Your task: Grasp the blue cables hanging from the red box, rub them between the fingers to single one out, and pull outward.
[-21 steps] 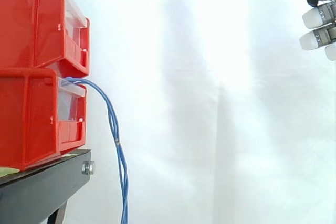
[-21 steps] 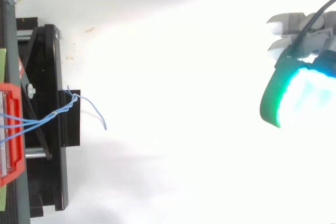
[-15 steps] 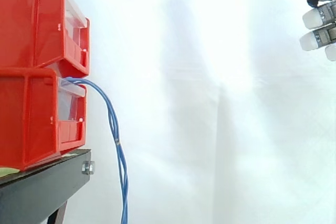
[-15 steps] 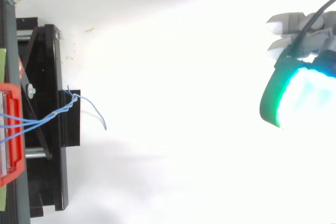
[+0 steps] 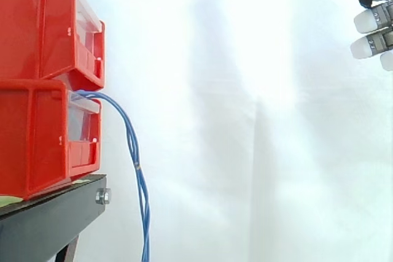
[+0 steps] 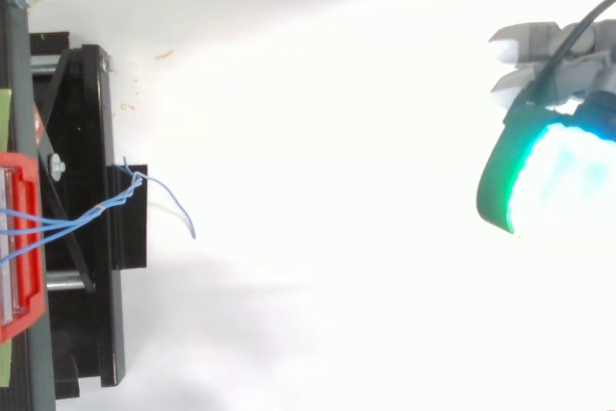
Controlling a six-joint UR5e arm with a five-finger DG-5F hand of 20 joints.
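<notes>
Two red bins are stacked at the left, the upper one (image 5: 37, 29) on the lower one (image 5: 34, 139). A twisted bundle of thin blue cables (image 5: 132, 145) comes out of the lower bin's front and hangs down past the stand. From above, the cables (image 6: 96, 212) cross the stand, and one loose end curls off to the right. My hand (image 5: 372, 32) is at the far upper right, well away from the cables and higher than them. Its white fingertips point left with nothing between them. In the top view the hand (image 6: 535, 57) is at the right edge.
The bins rest on a black stand (image 5: 52, 219) with a bolt at its front corner. A white curtain hangs behind everything. Open space lies between the hanging cables and my hand.
</notes>
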